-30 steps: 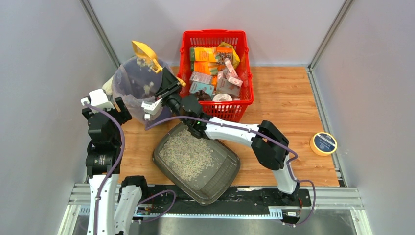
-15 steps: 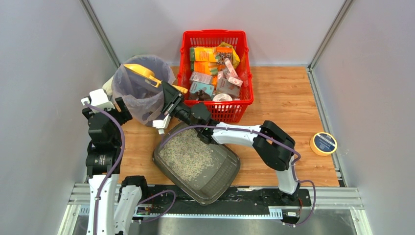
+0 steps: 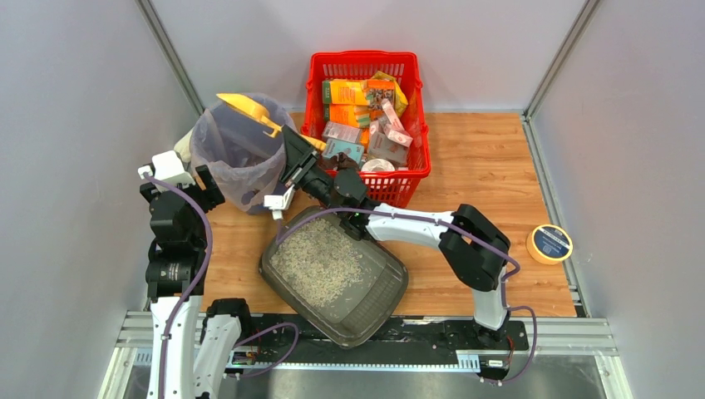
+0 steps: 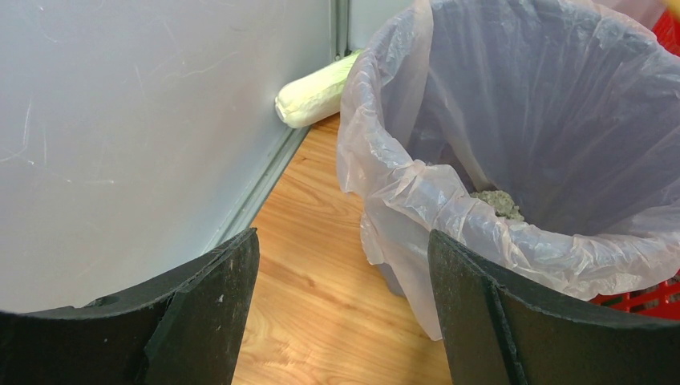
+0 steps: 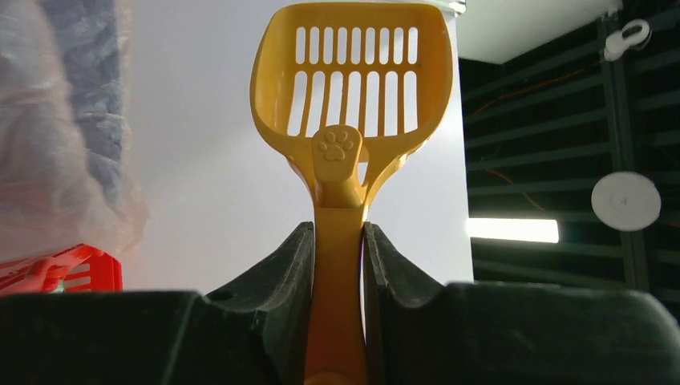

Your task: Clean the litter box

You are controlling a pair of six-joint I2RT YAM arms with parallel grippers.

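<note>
- Litter box point(image 3: 374, 303): dark grey tray on the wooden table point(image 3: 482, 166), sitting at the near edge between the two arm bases. It is turned at an angle, and its near corner overhangs the black rail.
- Pale gravelly litter point(image 3: 320, 258) covers the far-left part of the tray. The near-right part shows bare grey plastic.
- Right gripper point(image 5: 338, 241): clamped tight on the handle of the yellow scoop point(image 5: 335, 146), with both fingers pressed against the handle sides.
- The right arm reaches over the tray's far end toward the bin. In the top view the scoop point(image 3: 247, 106) is lifted, with its slotted head over the far rim of the bin.
- The scoop has a paw print at the neck and two rows of slots with light showing through them.
- Bin point(image 3: 237, 154): round, lined with a clear bag, far-left of the tray and just beside the red basket point(image 3: 420, 125).
- The left wrist view shows the bag rim point(image 4: 449, 200) folded over and a grey clump point(image 4: 497, 202) low inside.
- Left gripper point(image 4: 345, 313): jaws spread wide with nothing between them. It hangs above the table on the bin's left side, pointed at the bag, with no visible contact.
- A pale roll point(image 4: 317, 92) lies against the left wall behind the bin.
- The red basket is at the back centre and is full of small boxes and packets.
- A yellow tape roll point(image 3: 549, 243) lies flat on the right side of the table, well apart from the tray.
</note>
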